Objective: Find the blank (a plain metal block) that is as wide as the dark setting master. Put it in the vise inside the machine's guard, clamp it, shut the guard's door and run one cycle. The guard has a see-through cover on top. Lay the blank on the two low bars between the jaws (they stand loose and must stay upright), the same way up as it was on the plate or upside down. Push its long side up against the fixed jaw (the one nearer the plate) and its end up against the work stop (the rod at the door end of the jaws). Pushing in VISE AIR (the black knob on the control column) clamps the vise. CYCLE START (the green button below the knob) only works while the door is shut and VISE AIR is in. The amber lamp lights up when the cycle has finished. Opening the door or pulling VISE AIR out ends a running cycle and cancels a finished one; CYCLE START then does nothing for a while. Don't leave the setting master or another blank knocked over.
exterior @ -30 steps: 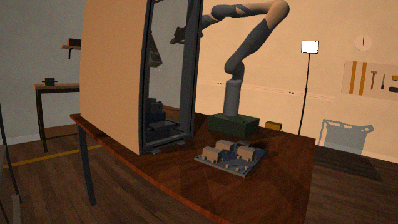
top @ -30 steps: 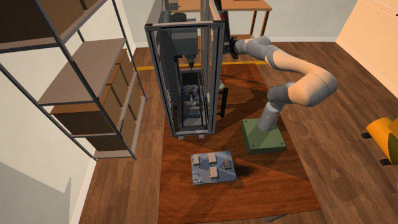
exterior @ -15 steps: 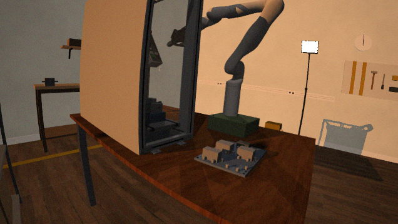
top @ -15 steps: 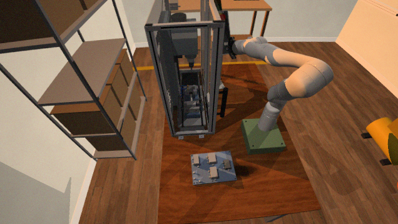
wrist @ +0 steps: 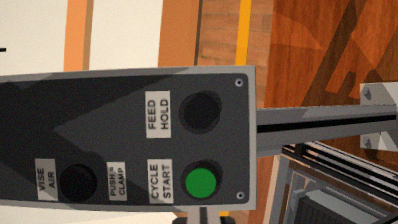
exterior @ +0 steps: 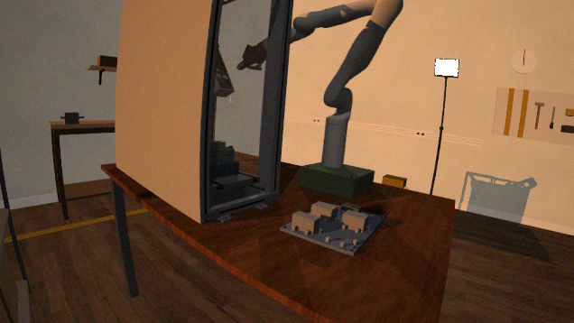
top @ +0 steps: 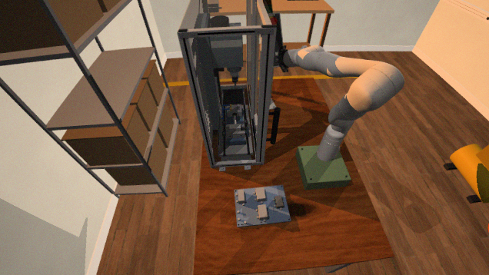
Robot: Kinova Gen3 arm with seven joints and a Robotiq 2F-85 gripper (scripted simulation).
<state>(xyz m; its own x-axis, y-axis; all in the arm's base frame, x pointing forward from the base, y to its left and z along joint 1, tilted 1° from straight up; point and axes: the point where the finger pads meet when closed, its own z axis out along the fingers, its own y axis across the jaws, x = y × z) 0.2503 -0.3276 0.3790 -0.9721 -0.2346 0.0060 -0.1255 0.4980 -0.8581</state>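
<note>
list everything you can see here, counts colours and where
guard: 1, grey frame, on table beside the arm
plate: 1, blue-grey, table front
blanks: 3, pale metal, on plate
setting master: 1, dark, plate's right side
control panel: 1, dark, facing wrist camera
cycle start button: 1, green, panel lower right
vise air knob: 1, black, panel lower left
feed hold button: 1, black, above green
shelf rack: 1, dark frame, left
arm base: 1, green
arm: 1, grey
claw: shut, empty, by the control panel
</note>
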